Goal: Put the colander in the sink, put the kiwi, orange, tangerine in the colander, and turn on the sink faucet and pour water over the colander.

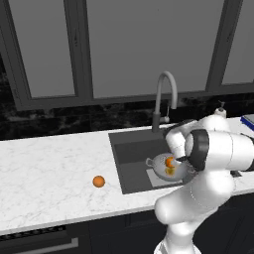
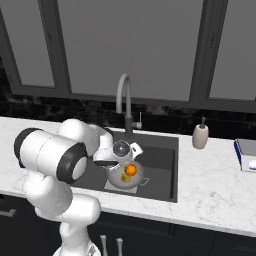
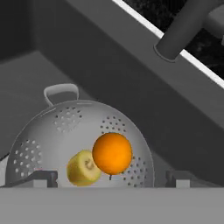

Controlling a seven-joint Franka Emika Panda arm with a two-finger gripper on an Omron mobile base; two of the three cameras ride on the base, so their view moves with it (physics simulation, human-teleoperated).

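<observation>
Arm folded forward over the sink (image 1: 130, 149), elbow high, forearm reaching down so the hand hangs just above the colander (image 1: 161, 171). Gripper (image 3: 112, 181) points down into the bowl; its fingers (image 3: 43, 178) stand wide apart at either side of the hand view, released, nothing between them.

Colander sits upright on the sink floor, toward the front of the basin, over the lighter grey patch; its loop handles face the left and right sides. Inside it: a kiwi (image 3: 83, 168) and an orange fruit (image 3: 112, 153), touching, the orange fruit partly overlapping the kiwi from the hand view.

A second orange fruit (image 1: 98, 181) lies on the white marble counter (image 1: 49, 168), left of the sink, well apart from it.

Sink faucet (image 2: 125, 102) stands behind the basin, spout arched over it. Beige soap bottle (image 2: 200, 135) on the counter right of the sink.
</observation>
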